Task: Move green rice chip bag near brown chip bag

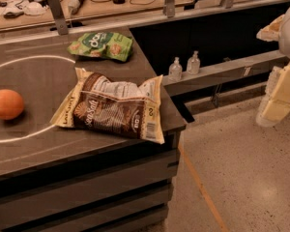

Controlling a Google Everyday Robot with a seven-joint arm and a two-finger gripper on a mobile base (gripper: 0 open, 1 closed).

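Green rice chip bag (101, 46): lies flat at the upper centre of the frame, on the far part of the dark counter (38, 146), lettered face up. Brown chip bag (113, 108): lies flat at the centre of the frame, near the counter's right edge, with its "Sea Salt" lettering and white label panel facing up. The two bags are near each other but apart, with a strip of bare counter between them; the green bag is above the brown one in the frame.

Orange (6, 104): rests on the counter at the left edge of the frame, well apart from both bags, inside a thin white curved line (34, 58) drawn on the surface.

Gripper (279, 98): cream-coloured, at the right edge of the frame, off the counter, above the speckled floor (246, 178) and well apart from both bags. It holds nothing; it is fully open.

Two clear pump bottles (183, 66): stand side by side on a grey ledge (227, 67) right of the counter. An orange line (203, 190) runs across the floor. A desk (92, 6) strewn with cables crosses the top of the frame.
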